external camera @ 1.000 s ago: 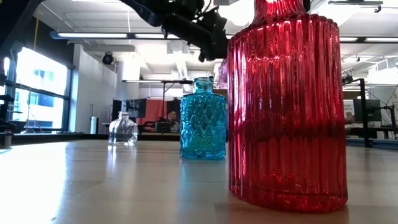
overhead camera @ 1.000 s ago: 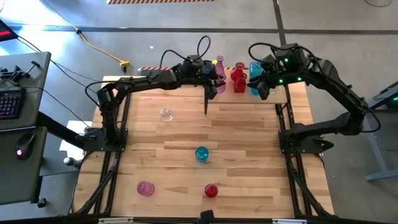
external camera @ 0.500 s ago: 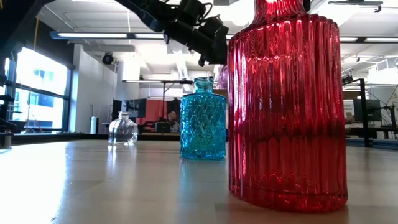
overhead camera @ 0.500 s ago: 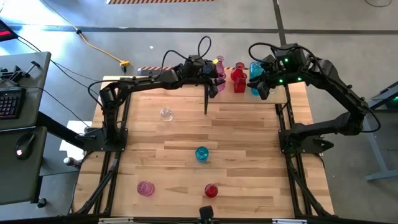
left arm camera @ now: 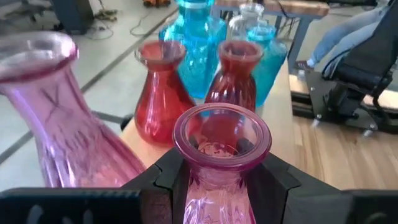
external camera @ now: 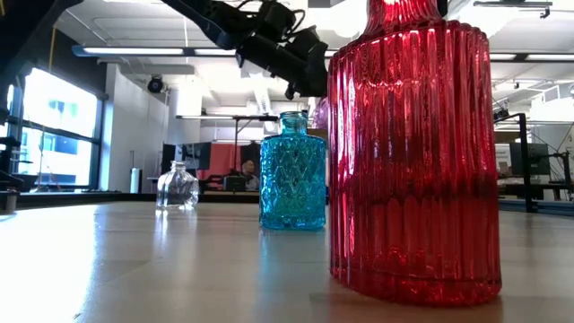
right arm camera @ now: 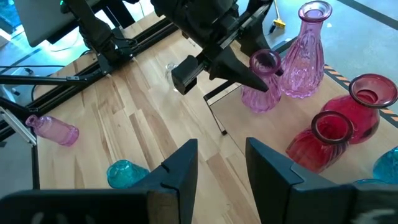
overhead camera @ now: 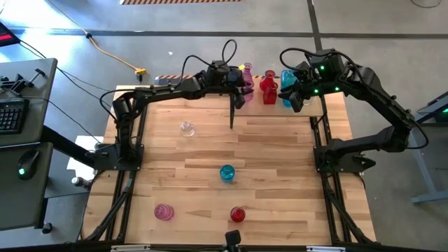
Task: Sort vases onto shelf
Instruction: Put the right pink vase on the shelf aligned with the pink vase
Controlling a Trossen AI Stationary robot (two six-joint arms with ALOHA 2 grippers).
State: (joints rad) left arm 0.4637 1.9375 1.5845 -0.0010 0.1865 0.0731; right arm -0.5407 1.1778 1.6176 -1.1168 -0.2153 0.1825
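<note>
My left gripper reaches to the table's far middle and is shut on a small pink vase. It sits at the left end of the shelf, beside a tall pink vase. To their right stand two red vases and blue vases. My right gripper hovers open above the far right, with nothing between its fingers. On the tabletop a clear vase, a blue vase and a red vase stand upright. A pink vase stands upright too. My left gripper pinches the small pink vase's neck, just below the flared rim, between its two fingers. The fingers come nearly level from the table's left, tipped slightly down. The vase is upright. I cannot tell whether its base rests on the shelf.
A thin black bar stands just in front of the shelf's left end, below my left gripper. The red vase fills the low view close to the camera, with the blue vase and the clear vase behind it. Bare planks lie mid-table.
</note>
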